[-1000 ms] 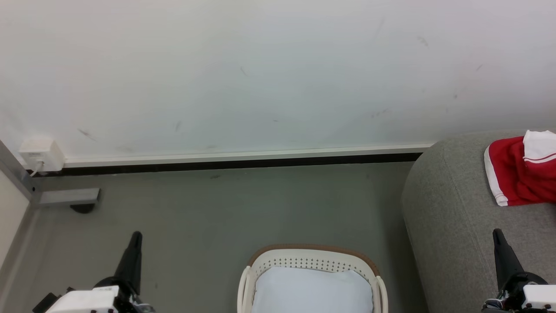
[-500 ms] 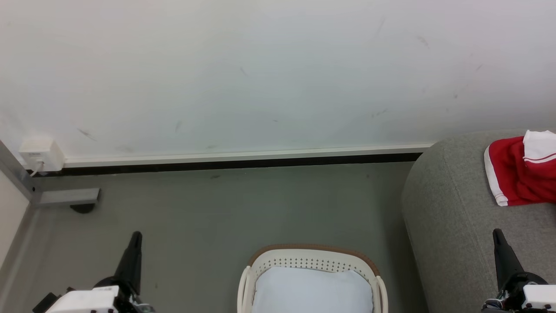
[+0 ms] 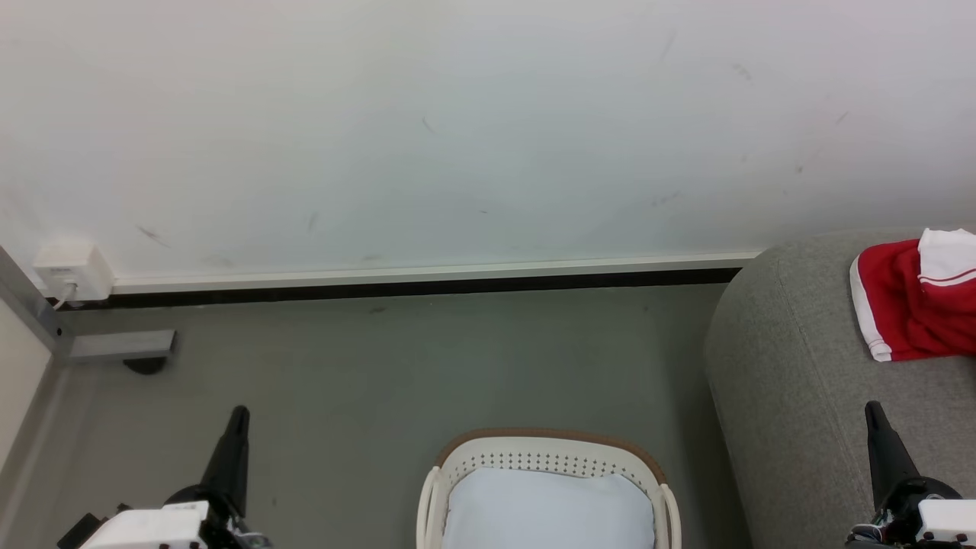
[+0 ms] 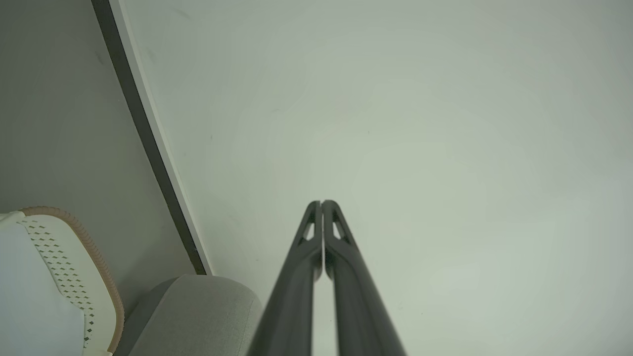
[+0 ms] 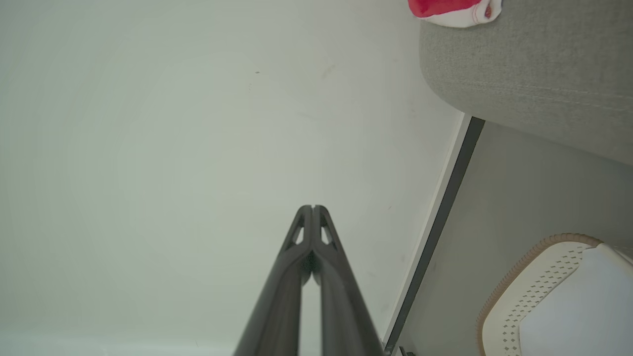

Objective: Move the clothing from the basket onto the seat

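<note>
Currently clothing (image 3: pixel 911 305) lies on seat (image 3: pixel 793 396), beyond right gripper (image 3: pixel 871 410), not touching it. Right gripper and left gripper (image 3: pixel 240 413) both pressed together, empty; basket (image 3: pixel 534 456) sits between them.

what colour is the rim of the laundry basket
Brown, woven-looking, on the oval cream-white perforated plastic basket; best in the left wrist view.

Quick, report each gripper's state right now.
Left gripper: closed, fingers together, holding nothing.
Right gripper: closed, fingers together, holding nothing.
</note>
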Robot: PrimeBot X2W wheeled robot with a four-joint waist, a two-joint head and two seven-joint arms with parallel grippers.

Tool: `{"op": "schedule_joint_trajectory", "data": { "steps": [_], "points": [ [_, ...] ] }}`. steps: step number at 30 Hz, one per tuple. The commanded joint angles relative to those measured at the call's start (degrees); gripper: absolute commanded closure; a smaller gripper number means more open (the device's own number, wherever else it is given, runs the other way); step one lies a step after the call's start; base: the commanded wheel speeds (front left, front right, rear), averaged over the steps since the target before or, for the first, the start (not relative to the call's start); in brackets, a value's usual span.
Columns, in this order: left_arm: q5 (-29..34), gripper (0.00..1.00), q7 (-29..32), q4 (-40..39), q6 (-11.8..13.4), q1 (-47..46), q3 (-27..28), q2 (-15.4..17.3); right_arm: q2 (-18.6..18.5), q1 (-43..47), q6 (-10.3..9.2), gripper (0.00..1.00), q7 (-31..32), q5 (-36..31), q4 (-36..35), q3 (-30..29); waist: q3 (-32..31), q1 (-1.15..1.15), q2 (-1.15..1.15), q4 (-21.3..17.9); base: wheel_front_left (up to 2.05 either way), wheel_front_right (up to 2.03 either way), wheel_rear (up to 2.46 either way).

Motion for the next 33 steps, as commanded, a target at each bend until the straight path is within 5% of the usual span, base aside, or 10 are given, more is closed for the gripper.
{"op": "schedule_joint_trajectory", "data": {
  "steps": [1,33],
  "points": [
    [-0.7,1.00,0.3,-0.1,-0.4,-0.4,0.2,0.4,-0.4,-0.3,-0.12,1.00,0.3,0.1,-0.3,-0.2,0.0,0.00,0.00,0.0,0.00,0.00,0.00],
    [-0.7,1.00,0.3,-0.1,-0.4,-0.4,0.2,0.4,-0.4,-0.3,-0.12,1.00,0.2,0.1,-0.3,-0.2,0.0,0.00,0.00,0.0,0.00,0.00,0.00]
  ]
}}
